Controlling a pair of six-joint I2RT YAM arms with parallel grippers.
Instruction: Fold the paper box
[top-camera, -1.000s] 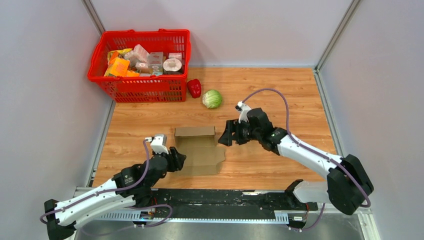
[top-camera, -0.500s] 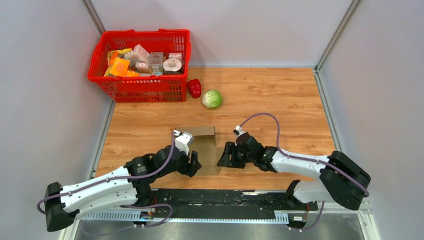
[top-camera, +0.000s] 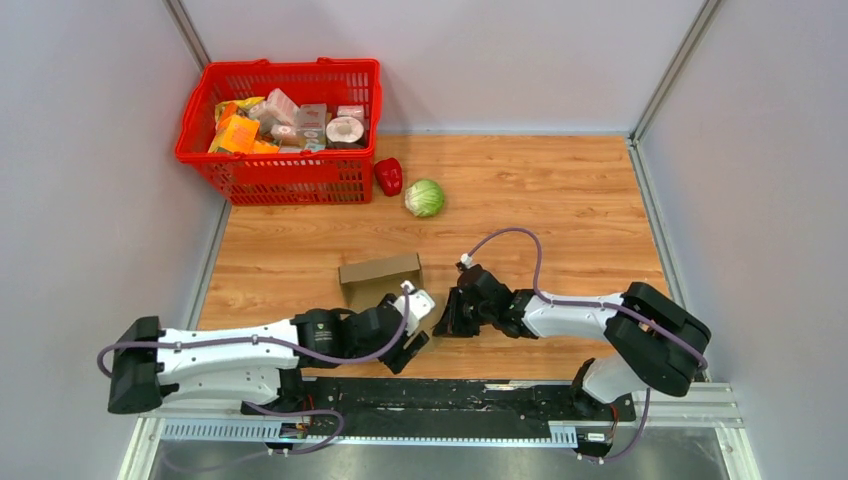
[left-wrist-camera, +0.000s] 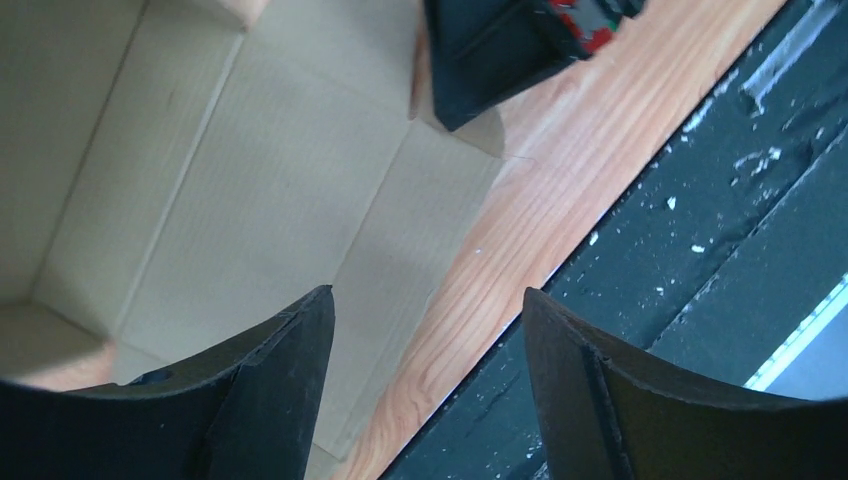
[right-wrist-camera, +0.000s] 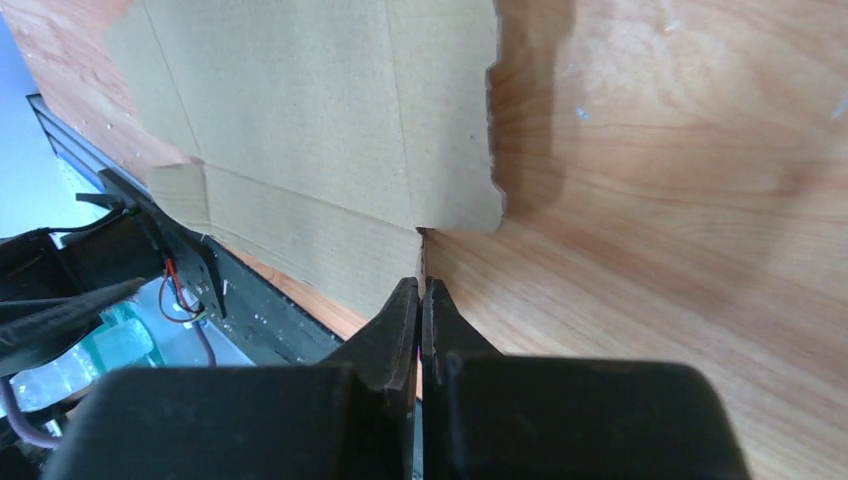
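Note:
The paper box (top-camera: 380, 272) is plain brown cardboard and lies opened out near the table's front, its rear wall standing up. My left arm covers its near flaps in the top view. My left gripper (top-camera: 415, 340) hangs open over the box's near right corner. In the left wrist view its jaws (left-wrist-camera: 428, 300) stand wide apart above the flap (left-wrist-camera: 250, 180) and the table edge, holding nothing. My right gripper (top-camera: 445, 318) is low at the box's right side. In the right wrist view it (right-wrist-camera: 421, 285) is shut, with the flap's (right-wrist-camera: 300, 130) thin right edge running in between the fingers.
A red mesh basket (top-camera: 278, 66) with several printed packages stands at the back left. Beside it lie a red pepper (top-camera: 388, 176) and a green cabbage (top-camera: 424, 197). A black rail (top-camera: 450, 395) runs along the near table edge, right beneath both grippers.
My left arm swung right across the box's near flaps and its jaws widened. My right gripper dropped toward the front edge and shut at the flap's right edge. The box's rear wall shifted left.

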